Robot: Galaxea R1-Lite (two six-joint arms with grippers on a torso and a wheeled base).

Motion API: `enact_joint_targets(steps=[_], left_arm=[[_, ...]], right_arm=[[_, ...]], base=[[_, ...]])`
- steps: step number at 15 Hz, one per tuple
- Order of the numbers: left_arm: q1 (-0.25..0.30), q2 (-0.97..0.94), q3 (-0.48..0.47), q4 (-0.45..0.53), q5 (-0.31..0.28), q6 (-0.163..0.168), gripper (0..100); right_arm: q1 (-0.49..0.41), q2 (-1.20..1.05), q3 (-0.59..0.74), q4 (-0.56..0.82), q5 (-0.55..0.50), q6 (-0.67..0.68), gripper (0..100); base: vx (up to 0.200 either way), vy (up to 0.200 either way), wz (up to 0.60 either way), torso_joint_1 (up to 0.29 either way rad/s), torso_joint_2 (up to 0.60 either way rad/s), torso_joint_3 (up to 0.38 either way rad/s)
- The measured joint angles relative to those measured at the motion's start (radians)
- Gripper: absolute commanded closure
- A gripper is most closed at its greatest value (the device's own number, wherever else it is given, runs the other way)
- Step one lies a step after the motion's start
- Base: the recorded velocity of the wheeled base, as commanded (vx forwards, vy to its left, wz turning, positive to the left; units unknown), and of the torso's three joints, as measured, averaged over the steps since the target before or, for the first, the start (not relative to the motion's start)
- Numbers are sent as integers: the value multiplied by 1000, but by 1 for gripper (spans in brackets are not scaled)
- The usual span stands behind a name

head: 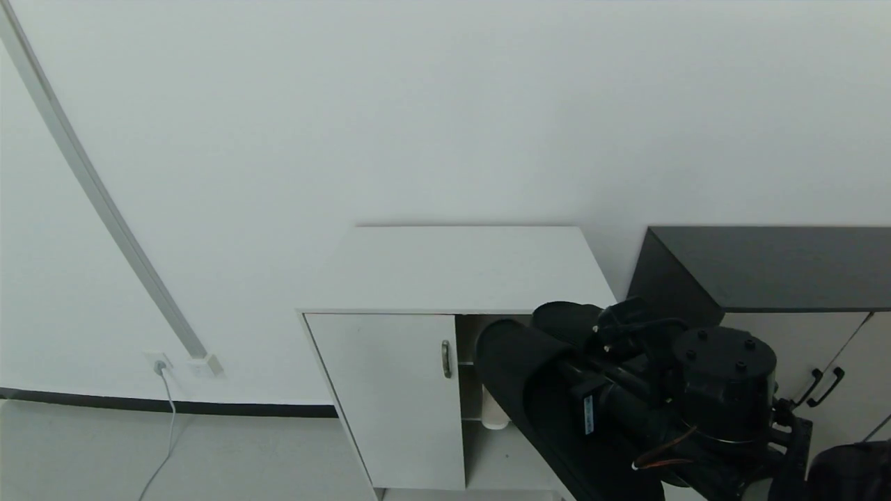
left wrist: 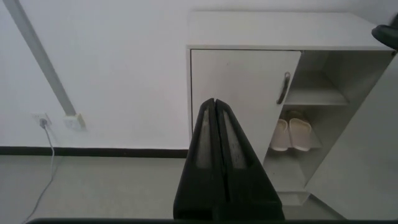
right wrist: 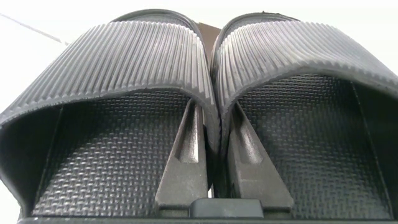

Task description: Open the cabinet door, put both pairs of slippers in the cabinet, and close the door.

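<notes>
Clamped in the right gripper [right wrist: 214, 115] by their touching inner walls: black slippers [right wrist: 143, 74], held up just before the open right side of the white cabinet [head: 459, 271]; left door [head: 390, 396] closed; inside, on the lower shelf [left wrist: 316, 144], pale slippers [left wrist: 292, 134] lying side by side; left gripper [left wrist: 214, 107] pressed closed on nothing, facing the cabinet, well apart from it.
</notes>
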Motion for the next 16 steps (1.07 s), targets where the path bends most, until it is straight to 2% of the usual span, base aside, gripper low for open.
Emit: enact_joint_targets(steps=[16], left_arm=[[-1,0,0,0,0,0,100]], right_arm=[[17,0,14,-7,7,3,100]], base=[[0,0,0,0,0,0]])
